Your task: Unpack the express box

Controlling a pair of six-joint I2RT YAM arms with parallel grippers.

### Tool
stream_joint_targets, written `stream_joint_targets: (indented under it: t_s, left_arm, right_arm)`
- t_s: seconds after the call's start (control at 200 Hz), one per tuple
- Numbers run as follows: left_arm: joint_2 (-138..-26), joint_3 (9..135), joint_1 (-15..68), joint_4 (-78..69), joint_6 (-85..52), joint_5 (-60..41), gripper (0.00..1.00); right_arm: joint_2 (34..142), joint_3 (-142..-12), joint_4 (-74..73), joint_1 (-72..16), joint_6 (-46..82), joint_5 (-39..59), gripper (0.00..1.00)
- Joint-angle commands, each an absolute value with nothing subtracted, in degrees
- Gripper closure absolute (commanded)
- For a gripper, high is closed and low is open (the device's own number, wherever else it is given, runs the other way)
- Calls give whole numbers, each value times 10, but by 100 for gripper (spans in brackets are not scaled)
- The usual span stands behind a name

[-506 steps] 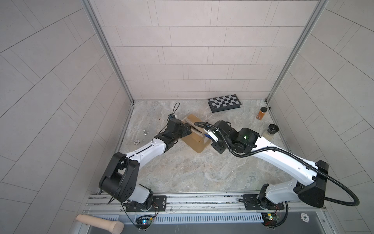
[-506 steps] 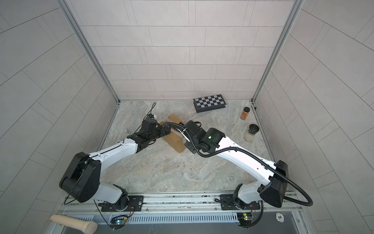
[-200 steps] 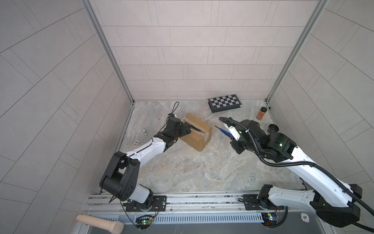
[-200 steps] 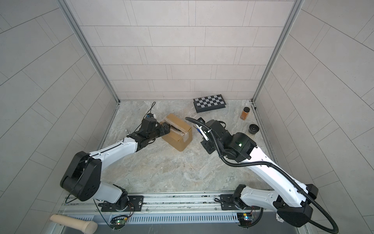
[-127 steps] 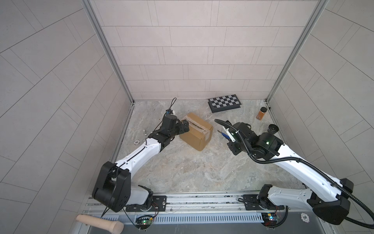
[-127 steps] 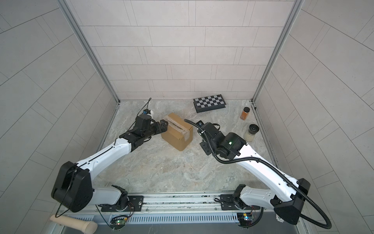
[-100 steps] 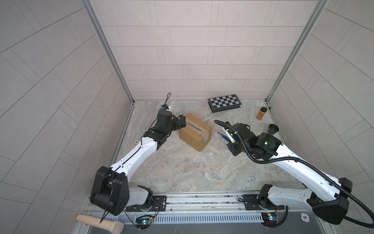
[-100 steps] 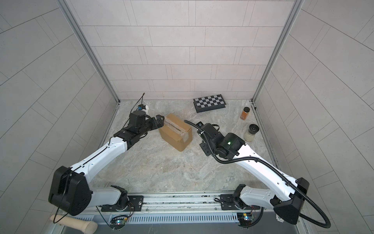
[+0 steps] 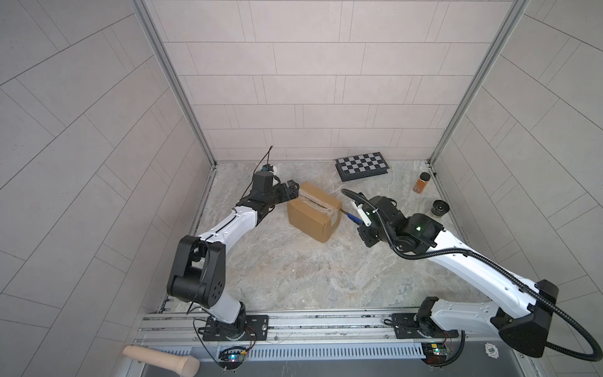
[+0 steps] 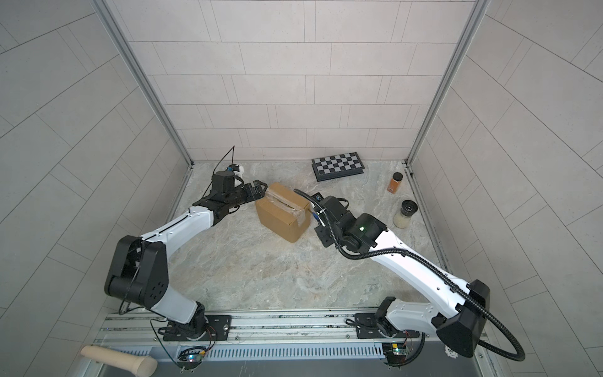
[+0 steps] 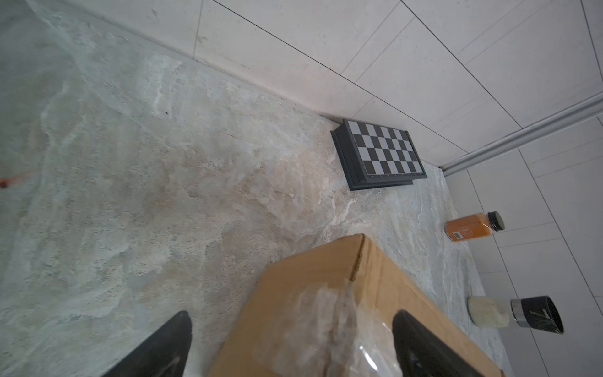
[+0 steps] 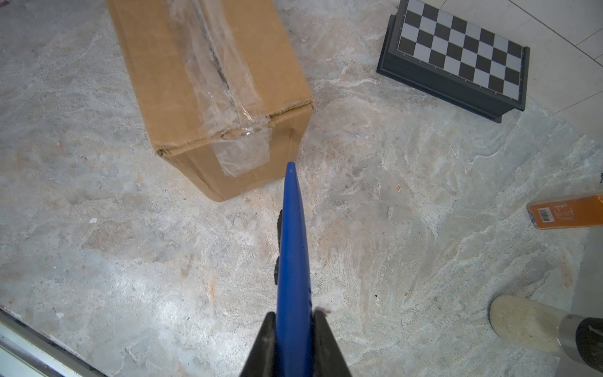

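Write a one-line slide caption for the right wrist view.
Right gripper clamps a blue tool, its tip aimed at the express box's taped end; checkered case nearby.

Robot test cell, laboratory type. Enclosure of pale tiled wall panels (image 9: 310, 81) on three sides, aluminium corner posts (image 9: 174, 81) and a marble-pattern worktop (image 9: 293, 277). A front mounting rail (image 9: 326, 326) carries the left arm (image 9: 228, 225), the right arm (image 9: 473, 271) and bare circuit boards (image 9: 232, 356). Staged props: express box (image 9: 313, 212), checkered case (image 9: 362, 165), orange jar (image 9: 422, 182), pale jar (image 10: 402, 218).
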State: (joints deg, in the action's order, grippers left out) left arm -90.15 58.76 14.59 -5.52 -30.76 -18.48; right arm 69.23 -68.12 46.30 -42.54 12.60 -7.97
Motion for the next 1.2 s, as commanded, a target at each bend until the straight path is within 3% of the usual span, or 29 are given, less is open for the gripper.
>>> stream_joint_targets:
  t_s: [0.0,0.405,0.586,0.776,0.906,1.031,1.191]
  left_arm:
    - [-885,561,158,-118,-332,-236,1]
    - [-757,389,283,-176,-431,-178,1]
    - [-689,370,312,-132,-430,-135,0]
    - [-658,441,292,-21,-339,-104,0]
    - [-678,469,213,-8,-306,-110,0]
    - [-736,500,158,-33,-292,-131,0]
    - [-820,549,151,-61,-288,-167,0]
  right_arm:
    - [710,-686,408,-408,121,-66,100]
    - [873,-793,295,-337,75,-13,100]
    - [925,-855,315,-309,79,-52,100]
    - [862,-809,340,-264,98,-100,100]
    - [791,-747,377,-263,112,-125,100]
    - [725,-684,399,-264,133,-83,100]
    - [665,-636,400,-270,166,-21,100]
